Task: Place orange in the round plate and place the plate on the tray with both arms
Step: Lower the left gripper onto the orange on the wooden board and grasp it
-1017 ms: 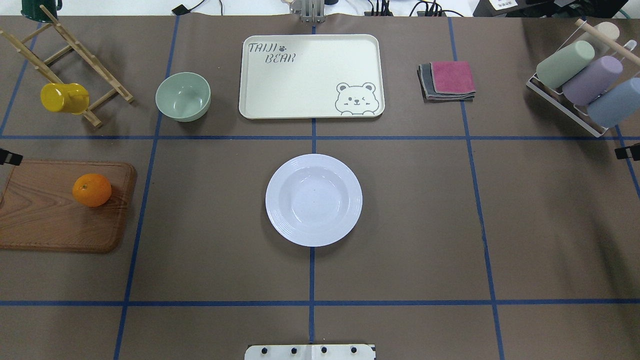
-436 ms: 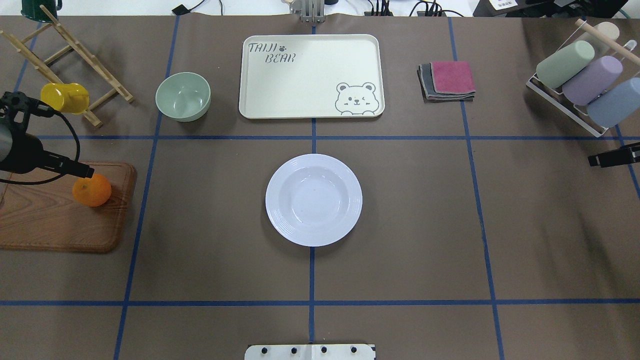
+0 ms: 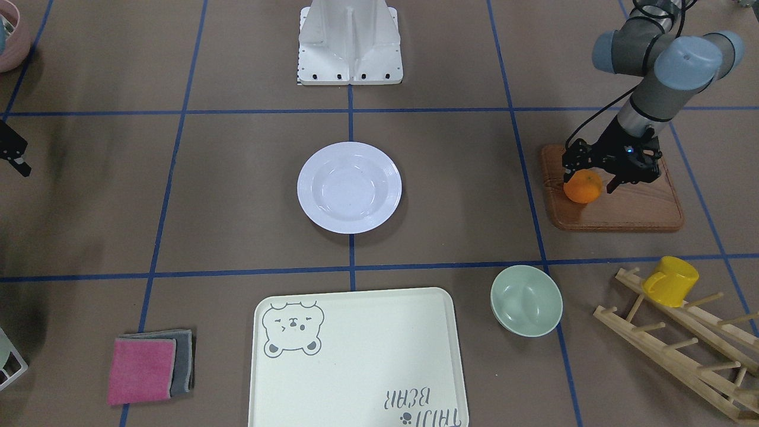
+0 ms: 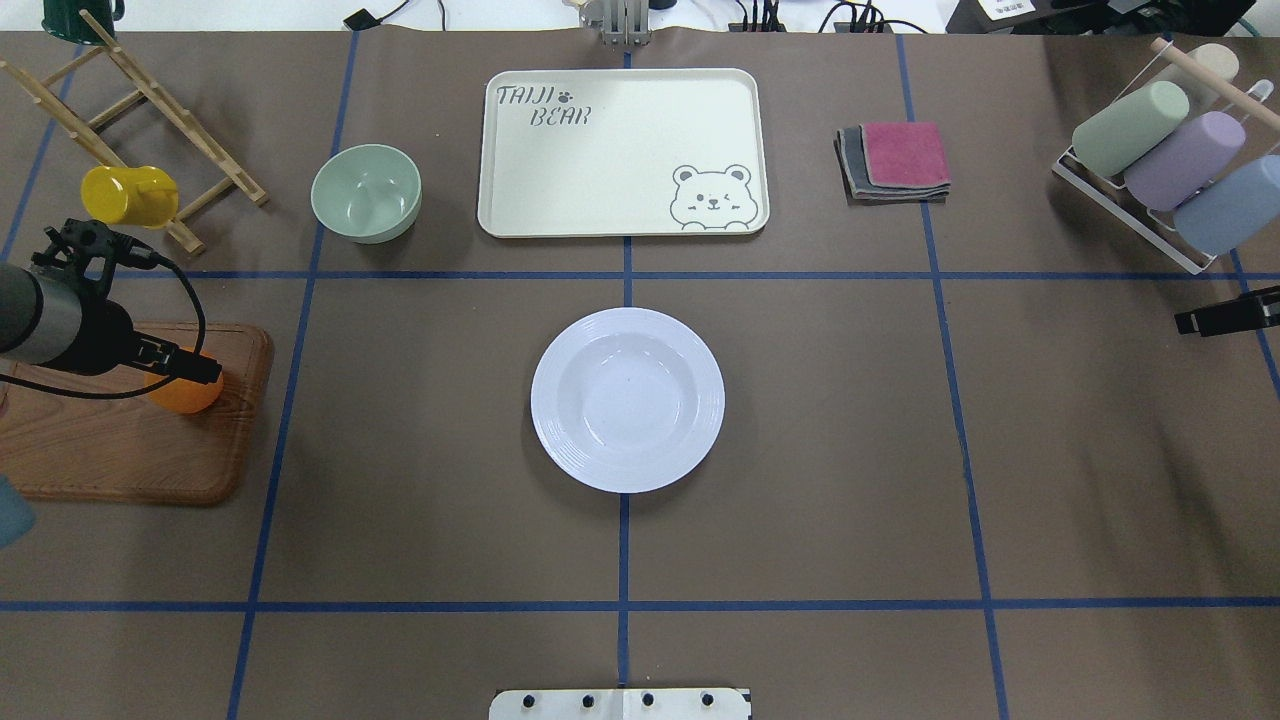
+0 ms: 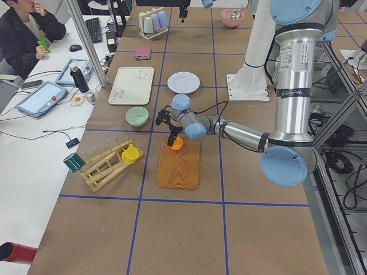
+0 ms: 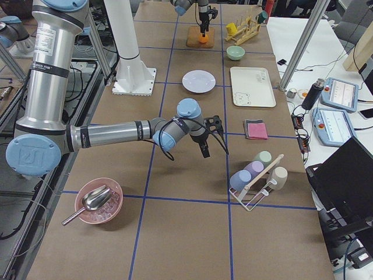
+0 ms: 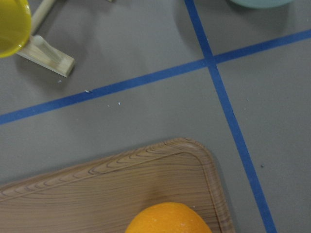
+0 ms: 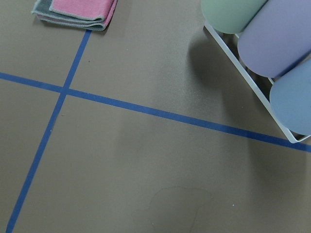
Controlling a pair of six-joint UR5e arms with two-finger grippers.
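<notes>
The orange [image 3: 584, 188] rests on the brown wooden board [image 3: 628, 207]. My left gripper [image 3: 587, 179] is low over it, open, with its fingers still above the fruit. From overhead the gripper [image 4: 195, 374] hides the upper part of the orange [image 4: 185, 398]. The left wrist view shows only the top of the orange [image 7: 167, 221]. The white round plate [image 4: 627, 400] sits empty at the table's middle. Beyond it lies the cream tray [image 4: 620, 150], also empty. My right gripper [image 4: 1215, 320] hovers at the right edge; its jaws show edge-on and are open.
A pale-green bowl [image 4: 365, 192] stands left of the tray. A wooden rack with a yellow cup [image 4: 128, 195] is at the far left. Folded cloths [image 4: 895, 160] and a rack of pastel cups [image 4: 1160, 150] are at the right. A person sits beside the table in the left exterior view.
My left arm has come in from the left edge and settled over the orange, now covering part of it. The right gripper slid a little inward, then stayed.
</notes>
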